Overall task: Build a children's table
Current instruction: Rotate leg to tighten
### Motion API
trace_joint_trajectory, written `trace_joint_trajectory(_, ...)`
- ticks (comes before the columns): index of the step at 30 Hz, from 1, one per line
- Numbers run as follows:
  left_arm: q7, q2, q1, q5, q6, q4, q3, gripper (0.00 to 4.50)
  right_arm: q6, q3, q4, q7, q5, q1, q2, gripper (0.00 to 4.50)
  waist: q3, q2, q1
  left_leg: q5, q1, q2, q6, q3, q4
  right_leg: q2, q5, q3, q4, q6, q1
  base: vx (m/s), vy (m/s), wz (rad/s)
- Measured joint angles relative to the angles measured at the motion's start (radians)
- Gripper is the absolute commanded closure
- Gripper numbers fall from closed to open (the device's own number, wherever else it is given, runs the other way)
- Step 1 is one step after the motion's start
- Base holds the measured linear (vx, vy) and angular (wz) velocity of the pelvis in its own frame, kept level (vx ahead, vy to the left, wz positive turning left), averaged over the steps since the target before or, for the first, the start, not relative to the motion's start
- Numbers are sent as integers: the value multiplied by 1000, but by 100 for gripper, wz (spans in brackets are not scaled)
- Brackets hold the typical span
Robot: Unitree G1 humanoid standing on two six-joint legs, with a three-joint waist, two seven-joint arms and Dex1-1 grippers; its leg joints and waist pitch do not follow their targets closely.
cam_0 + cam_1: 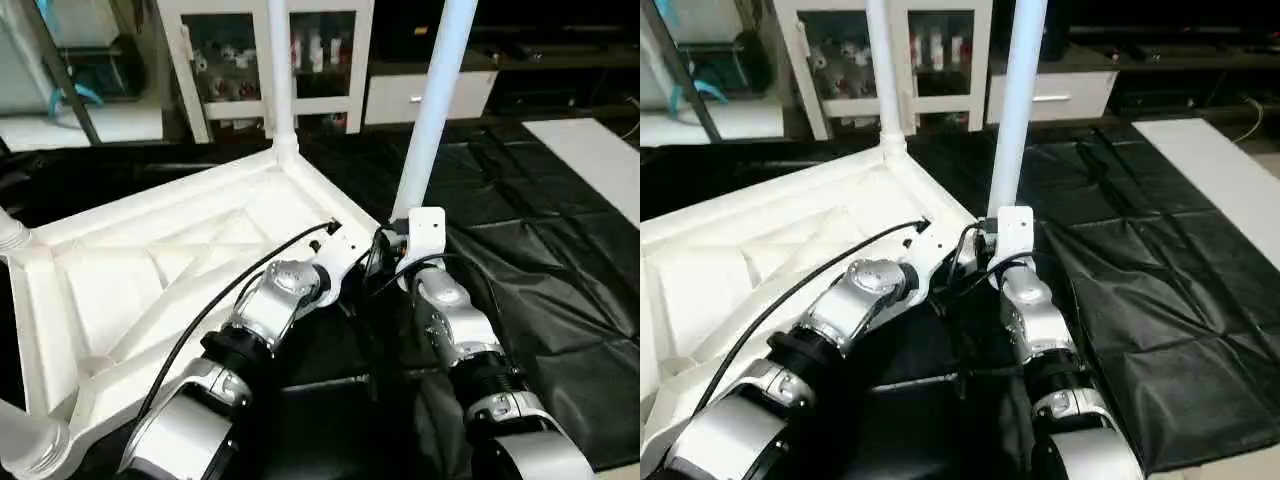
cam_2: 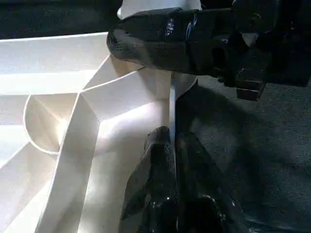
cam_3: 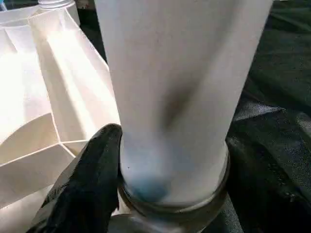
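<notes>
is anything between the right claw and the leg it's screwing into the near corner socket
Nothing visible. The right claw is already on the leg at its base, one black finger pressed against the tube just above the corner socket of the table top.

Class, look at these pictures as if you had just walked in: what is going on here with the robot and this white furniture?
A two-armed robot is assembling a children's table. The white table top lies underside up on black sheeting. One leg already stands upright in the far corner. The right gripper is closed around the base of a second leg, holding it at the near corner socket. The left gripper pinches the top's rim beside that corner to steady it. More leg ends show at the left corners.
</notes>
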Motion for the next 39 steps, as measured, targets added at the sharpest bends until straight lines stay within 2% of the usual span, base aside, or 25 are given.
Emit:
trace_joint_trajectory(1,-2,1,2,-1,-4,-2,-1,450,1,2,-10,6,-1,6,-5,124,0,2,0,0,-2,0,0,0,0,0,0,0,0,0,-1,0,0,0)
trace_joint_trajectory(2,-9,3,5,-5,-6,-7,-2,450,7,7,-28,17,-1,16,-12,110,0,5,0,0,-2,0,0,0,1,0,0,0,0,0,-1,0,0,0)
trace_joint_trajectory(4,-19,20,11,-7,-7,-18,0,450,24,27,-79,46,-1,43,-21,110,0,6,-2,0,-4,1,0,0,0,0,0,0,0,0,-1,0,0,0)
trace_joint_trajectory(5,-27,37,13,-9,-7,-23,2,450,35,43,-110,88,0,59,-33,104,0,6,-8,0,-4,1,0,0,0,1,0,0,0,1,-1,0,0,0)
trace_joint_trajectory(7,-40,51,17,-10,-8,-27,7,450,51,60,-133,144,1,73,-52,77,0,5,-13,0,-4,2,0,-1,0,2,0,0,0,1,-1,0,0,0)
trace_joint_trajectory(16,-247,152,74,-29,13,-156,-31,450,186,120,-337,469,71,151,-224,8,2,1,-4,0,-4,3,0,-1,3,3,-1,0,-1,2,-2,0,0,0)
trace_joint_trajectory(20,-431,253,121,-58,20,-270,-82,450,204,148,-401,680,103,175,-349,8,2,1,1,0,-4,3,1,-1,4,2,-2,0,0,1,-3,0,0,0)
trace_joint_trajectory(22,-493,281,127,-59,33,-305,-106,450,208,162,-430,766,124,197,-387,8,2,2,6,0,-4,3,1,0,4,2,-2,0,0,1,-2,0,0,0)
trace_joint_trajectory(25,-588,323,150,-67,29,-358,-135,450,236,185,-494,958,188,238,-491,8,2,4,20,-1,-3,3,1,1,6,1,-2,0,0,1,0,0,0,0)
trace_joint_trajectory(27,-638,343,168,-78,30,-388,-145,450,246,189,-517,1052,216,250,-537,8,2,4,20,-1,-1,3,1,2,6,0,-2,0,0,1,3,0,0,0)
trace_joint_trajectory(32,-695,370,181,-87,78,-455,-185,450,241,220,-520,1141,220,241,-550,8,1,4,21,0,0,3,1,2,7,0,-1,0,2,0,4,0,0,0)
trace_joint_trajectory(39,-700,378,194,-86,84,-478,-186,450,214,266,-509,1179,180,209,-567,8,0,4,19,0,-1,3,1,2,7,0,-2,0,2,0,4,0,0,0)
